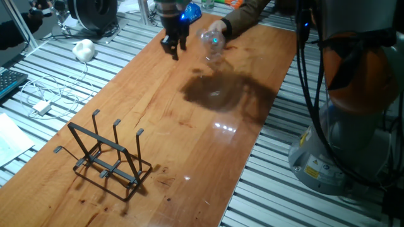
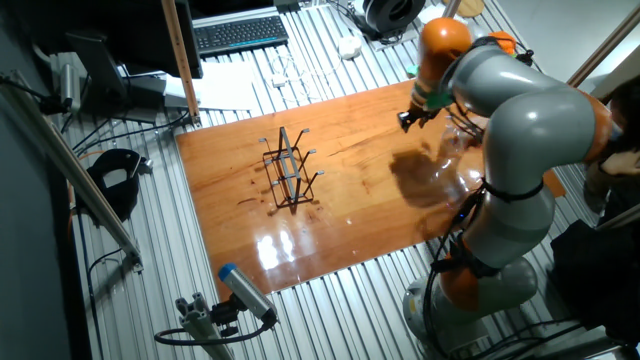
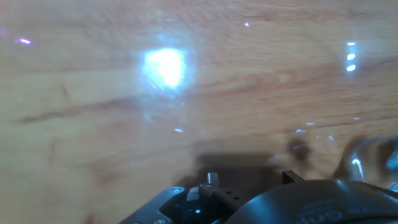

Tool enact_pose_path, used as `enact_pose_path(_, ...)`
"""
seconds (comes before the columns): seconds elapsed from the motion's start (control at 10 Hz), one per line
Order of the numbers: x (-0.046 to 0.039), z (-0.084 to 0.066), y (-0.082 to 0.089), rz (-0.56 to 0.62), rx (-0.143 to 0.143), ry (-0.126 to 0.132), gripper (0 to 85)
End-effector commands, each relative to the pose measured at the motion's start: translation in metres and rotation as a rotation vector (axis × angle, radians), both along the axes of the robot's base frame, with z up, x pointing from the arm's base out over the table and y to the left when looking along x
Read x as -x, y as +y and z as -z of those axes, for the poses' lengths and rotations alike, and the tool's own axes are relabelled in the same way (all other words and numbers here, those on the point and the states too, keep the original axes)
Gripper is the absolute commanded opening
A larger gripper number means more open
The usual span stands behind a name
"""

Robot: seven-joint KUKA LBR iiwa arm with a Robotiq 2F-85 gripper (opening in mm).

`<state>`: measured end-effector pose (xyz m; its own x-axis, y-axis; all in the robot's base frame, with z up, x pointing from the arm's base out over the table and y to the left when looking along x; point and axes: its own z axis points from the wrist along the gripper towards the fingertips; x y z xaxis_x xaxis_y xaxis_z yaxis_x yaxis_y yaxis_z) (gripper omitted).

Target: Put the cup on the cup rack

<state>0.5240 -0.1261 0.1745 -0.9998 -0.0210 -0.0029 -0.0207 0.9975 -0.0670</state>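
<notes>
The clear cup (image 1: 213, 43) is at the far end of the wooden table, tilted, with a person's hand (image 1: 222, 28) on it. It also shows faintly in the other fixed view (image 2: 452, 138), and its edge shows at the lower right of the hand view (image 3: 367, 158). My gripper (image 1: 174, 49) hangs just left of the cup, a little apart from it, fingers slightly spread and empty; it also shows in the other fixed view (image 2: 410, 120). The black wire cup rack (image 1: 106, 154) stands near the table's front left, far from the gripper, and shows in the other fixed view (image 2: 288, 170).
The person's sleeve (image 1: 249, 12) reaches in from the back. A white object (image 1: 84, 49) and cables (image 1: 44, 101) lie on the slatted surface to the left. My arm's base (image 1: 353, 126) stands at the right. A keyboard (image 2: 240, 33) lies to the left of the table.
</notes>
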Motion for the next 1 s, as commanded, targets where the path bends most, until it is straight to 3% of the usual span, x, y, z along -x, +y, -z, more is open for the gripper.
enact_pose_path(0.0,0.0031,0.0,-0.029,-0.021,-0.001,-0.013,51.0)
enact_pose_path(0.1,0.0041,0.001,-0.042,-0.038,-0.005,-0.023,51.0)
enact_pose_path(0.3,0.0002,0.005,-0.061,-0.062,-0.036,-0.018,51.0)
enact_pose_path(0.4,-0.0002,0.008,-0.063,-0.065,-0.035,-0.025,51.0)
enact_pose_path(0.6,0.0013,0.004,-0.075,-0.095,-0.007,-0.032,51.0)
enact_pose_path(0.9,0.002,-0.001,-0.087,-0.101,-0.017,-0.029,51.0)
